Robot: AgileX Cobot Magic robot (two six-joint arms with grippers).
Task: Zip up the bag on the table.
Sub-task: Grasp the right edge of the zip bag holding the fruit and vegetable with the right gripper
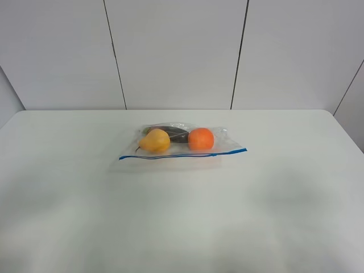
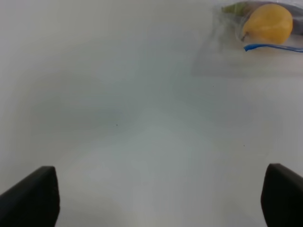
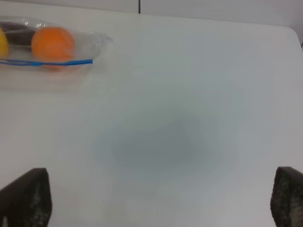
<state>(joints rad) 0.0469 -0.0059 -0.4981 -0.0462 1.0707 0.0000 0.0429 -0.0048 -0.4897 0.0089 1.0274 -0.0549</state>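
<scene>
The clear bag lies flat in the middle of the white table. Its blue zip strip runs along the near edge. Inside are a yellow pear, an orange and a dark fruit. Neither arm shows in the exterior high view. My left gripper is open and empty, well short of the bag's pear end. My right gripper is open and empty, well short of the bag's orange end.
A grey panelled wall stands behind the table's far edge. The table's rounded far right corner shows in the right wrist view.
</scene>
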